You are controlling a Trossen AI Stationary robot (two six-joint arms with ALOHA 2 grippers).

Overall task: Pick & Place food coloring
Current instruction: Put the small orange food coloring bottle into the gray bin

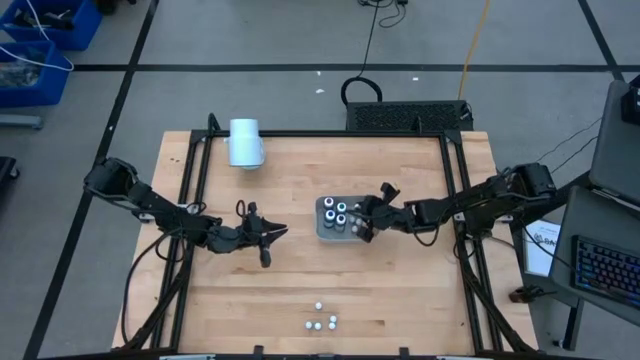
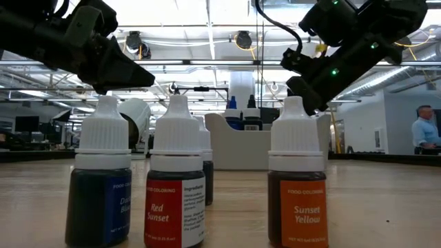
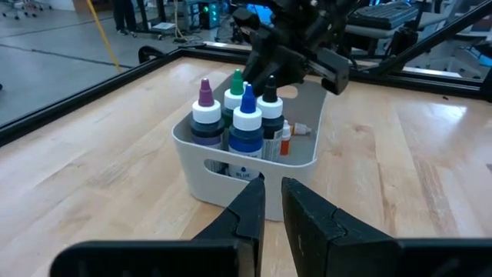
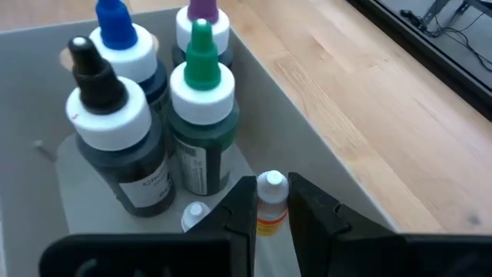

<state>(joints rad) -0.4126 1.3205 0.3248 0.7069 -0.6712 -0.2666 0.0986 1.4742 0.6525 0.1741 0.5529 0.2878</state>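
High view: wooden tabletop (image 1: pixel 400 290), then grey tray (image 1: pixel 325 225) holding four dark food coloring bottles (image 1: pixel 341 214). Right end effector (image 4: pixel 271 201) pinches a small white-capped bottle (image 4: pixel 270 198) over that tray. Left end effector (image 3: pixel 272 201), nearly pressed together, empty, just beside it. Tiny bottles (image 1: pixel 321 321) at the front edge.

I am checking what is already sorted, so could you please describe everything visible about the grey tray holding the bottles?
The tray is a pale grey, plastic-looking rectangular bin with rounded corners and a cut-out handle slot in its end wall. It sits flat on the wooden table, near the middle. Four dark bottles with purple, green, blue and black tips stand upright in one end; a small bottle is in the other end, between the fingers of the right tool, which reaches into the tray.
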